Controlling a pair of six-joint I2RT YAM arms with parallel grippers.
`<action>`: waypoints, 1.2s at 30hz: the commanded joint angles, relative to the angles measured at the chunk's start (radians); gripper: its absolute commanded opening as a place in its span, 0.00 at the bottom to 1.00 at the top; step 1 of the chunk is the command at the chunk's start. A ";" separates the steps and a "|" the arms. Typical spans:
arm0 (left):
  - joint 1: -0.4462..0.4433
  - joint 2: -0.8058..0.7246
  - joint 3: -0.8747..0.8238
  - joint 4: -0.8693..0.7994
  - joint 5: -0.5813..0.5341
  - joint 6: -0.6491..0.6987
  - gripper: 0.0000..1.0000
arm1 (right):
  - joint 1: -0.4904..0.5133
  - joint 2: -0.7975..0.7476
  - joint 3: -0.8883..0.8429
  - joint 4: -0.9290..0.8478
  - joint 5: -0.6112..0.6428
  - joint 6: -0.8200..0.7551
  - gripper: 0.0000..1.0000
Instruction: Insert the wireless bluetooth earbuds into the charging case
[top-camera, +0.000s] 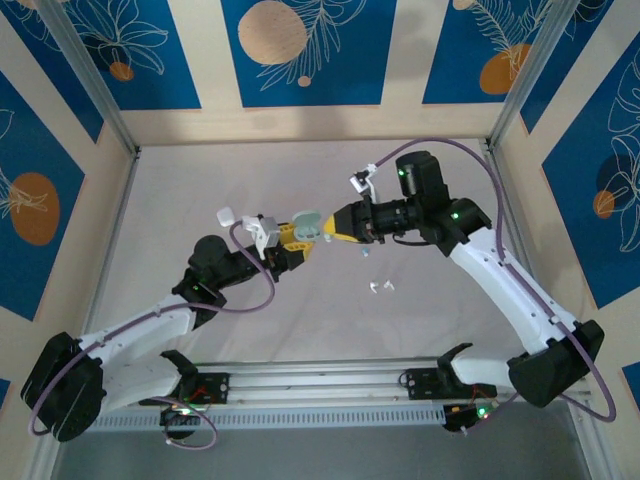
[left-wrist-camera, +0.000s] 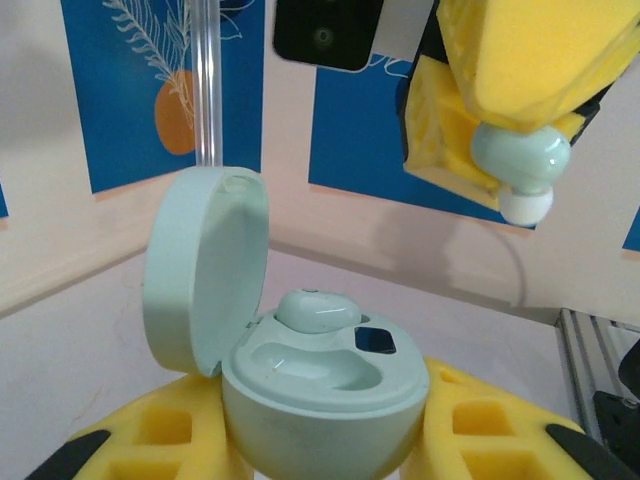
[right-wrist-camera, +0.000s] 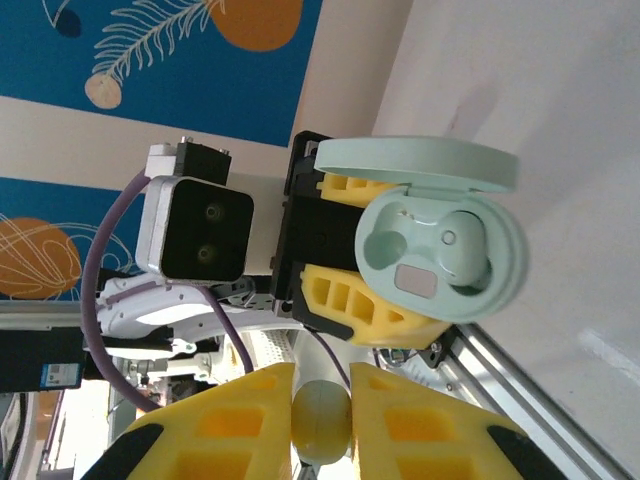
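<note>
From the top external view, the left gripper (top-camera: 292, 240) was clamped on the pale mint-green, round plastic charging case (top-camera: 308, 222). It held the case clear of the table with the hinged lid swung open, presumably to present the sockets to the right gripper (top-camera: 335, 226), which faced it just beside. Tiny glossy white loose earbuds (top-camera: 378, 287) lay on the pale table (top-camera: 200, 180) below, likely waiting their turn. In the left wrist view, the charging case (left-wrist-camera: 320, 400) sat between the left gripper's yellow foam fingers (left-wrist-camera: 140, 440), its lid (left-wrist-camera: 205, 270) upright at the left. A seated earbud (left-wrist-camera: 318, 310) filled the far socket, while the near socket (left-wrist-camera: 300, 368) stood empty. Above and to the right, the right gripper (left-wrist-camera: 505, 140) pinched a small teal-and-white held earbud (left-wrist-camera: 522, 170), white tip downward and apart from the case. In the right wrist view, the right gripper (right-wrist-camera: 320, 405) was closed on that held earbud (right-wrist-camera: 320, 428) and aimed towards the open charging case (right-wrist-camera: 440, 250), probably lining up with the vacant socket.
</note>
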 joint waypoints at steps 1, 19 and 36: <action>-0.013 0.003 0.022 0.070 0.027 0.034 0.29 | 0.050 0.025 0.049 0.032 0.027 0.031 0.18; -0.030 -0.003 0.032 0.067 0.022 0.030 0.29 | 0.160 0.092 0.111 0.039 0.293 0.039 0.18; -0.033 -0.010 0.028 0.099 -0.034 0.018 0.29 | 0.209 0.130 0.150 -0.065 0.366 -0.015 0.18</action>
